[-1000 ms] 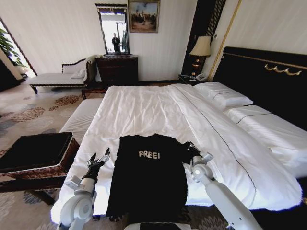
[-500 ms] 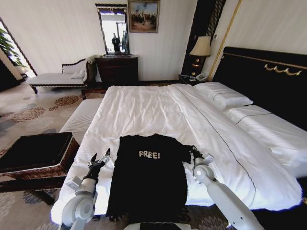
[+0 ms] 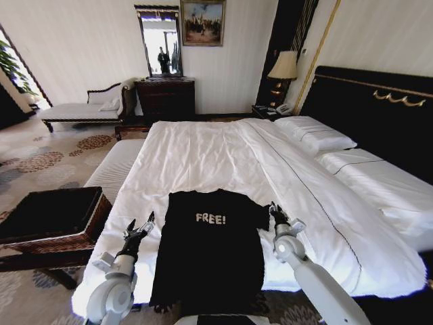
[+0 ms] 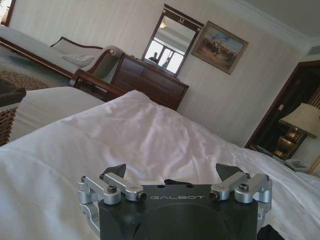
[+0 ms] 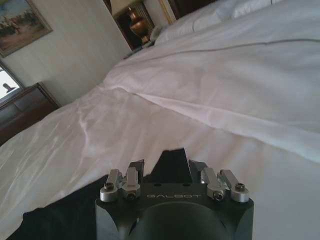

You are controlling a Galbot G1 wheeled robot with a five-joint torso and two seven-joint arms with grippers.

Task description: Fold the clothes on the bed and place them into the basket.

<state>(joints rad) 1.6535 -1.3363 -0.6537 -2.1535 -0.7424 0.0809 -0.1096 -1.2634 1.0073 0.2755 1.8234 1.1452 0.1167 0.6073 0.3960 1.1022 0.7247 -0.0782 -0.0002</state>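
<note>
Sleeve by the part-open right gripper (image 3: 273,210), shirt (image 3: 210,250) flat on the bed (image 3: 203,156) between it and the spread-fingered left gripper (image 3: 140,224): I'd say fold inward low and slow.

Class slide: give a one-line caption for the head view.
Black T-shirt lies flat on the bed; open left gripper beside it, right gripper at its sleeve, basket nearby.

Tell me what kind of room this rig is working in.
Likely a hotel-style bedroom. A large white-sheeted bed with a black, gold-trimmed headboard, a bedside lamp, and a dresser under a mirror all point that way.
</note>
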